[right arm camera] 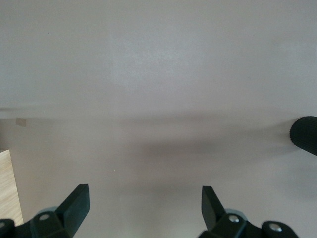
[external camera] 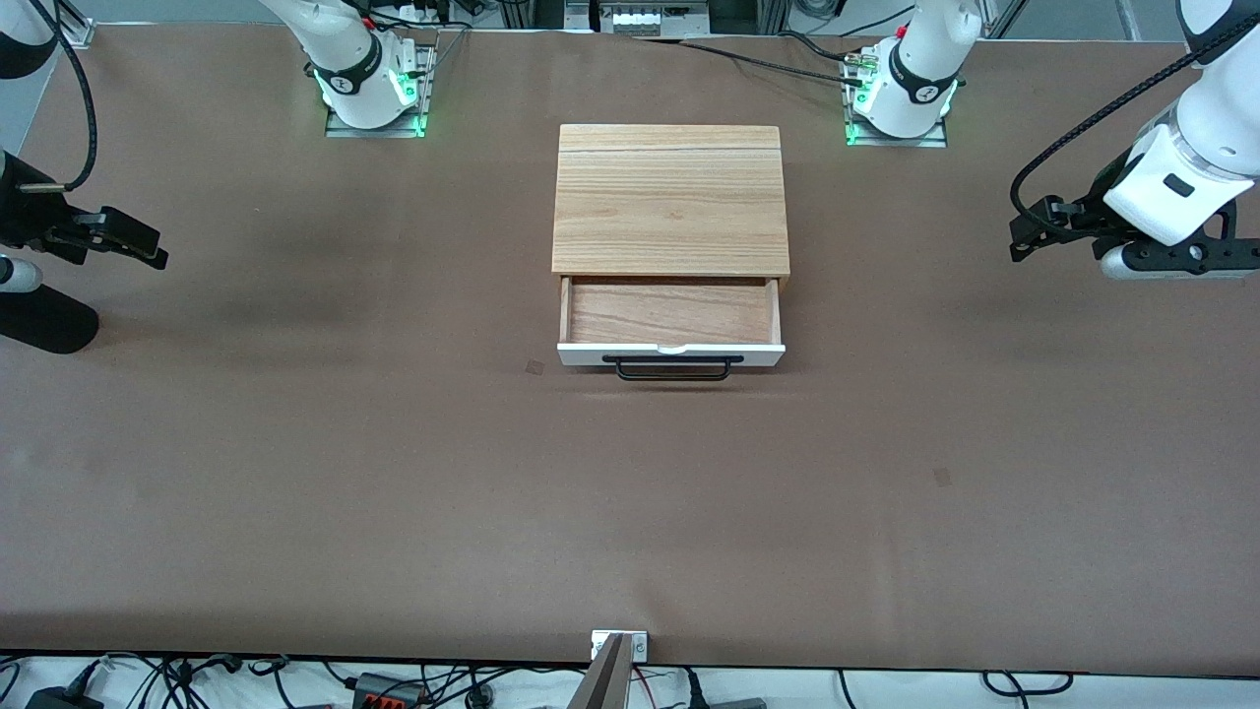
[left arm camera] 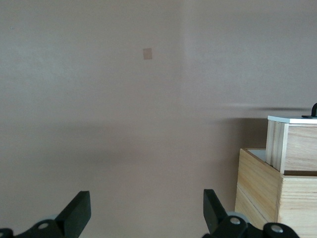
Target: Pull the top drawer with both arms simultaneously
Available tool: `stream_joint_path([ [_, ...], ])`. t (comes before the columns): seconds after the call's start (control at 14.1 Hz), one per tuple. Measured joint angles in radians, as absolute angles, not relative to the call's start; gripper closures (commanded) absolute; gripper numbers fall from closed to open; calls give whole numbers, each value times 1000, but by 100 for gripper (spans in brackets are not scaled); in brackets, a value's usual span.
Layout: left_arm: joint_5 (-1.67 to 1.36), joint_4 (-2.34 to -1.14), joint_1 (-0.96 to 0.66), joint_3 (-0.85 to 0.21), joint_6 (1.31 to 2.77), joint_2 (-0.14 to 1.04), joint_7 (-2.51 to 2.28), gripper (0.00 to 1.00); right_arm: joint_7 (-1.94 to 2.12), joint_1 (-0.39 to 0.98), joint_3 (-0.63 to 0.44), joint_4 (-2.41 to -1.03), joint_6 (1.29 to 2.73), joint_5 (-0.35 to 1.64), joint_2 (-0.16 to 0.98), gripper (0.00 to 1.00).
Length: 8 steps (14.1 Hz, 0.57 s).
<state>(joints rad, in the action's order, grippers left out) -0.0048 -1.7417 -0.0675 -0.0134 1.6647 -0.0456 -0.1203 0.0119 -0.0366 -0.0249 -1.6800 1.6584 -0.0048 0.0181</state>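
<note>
The light-wood cabinet (external camera: 669, 197) stands mid-table. Its top drawer (external camera: 669, 315) is pulled out toward the front camera, showing an empty reddish-wood interior, a white front and a black bar handle (external camera: 674, 369). My left gripper (external camera: 1021, 244) is open and empty, up over bare table at the left arm's end, well apart from the cabinet. In the left wrist view my left gripper (left arm camera: 146, 208) has wide-spread fingers (left arm camera: 79, 210), with the cabinet (left arm camera: 260, 186) and drawer (left arm camera: 292, 146) at the edge. My right gripper (external camera: 153, 254) is open and empty over the right arm's end, as the right wrist view (right arm camera: 143, 203) shows.
Brown table surface (external camera: 630, 512) surrounds the cabinet. A small tape mark (external camera: 535, 367) lies beside the drawer front, another (external camera: 942, 477) nearer the front camera. A black rounded part (external camera: 44, 320) sits at the right arm's end and shows in the right wrist view (right arm camera: 304, 135).
</note>
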Motion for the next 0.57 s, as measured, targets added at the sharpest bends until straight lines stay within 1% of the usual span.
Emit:
stream_joint_path([
  [0.57,-5,-1736,-69,-26,1647,-45,-120,0,12,-36,-17,-1683,1675,-5,18,0],
])
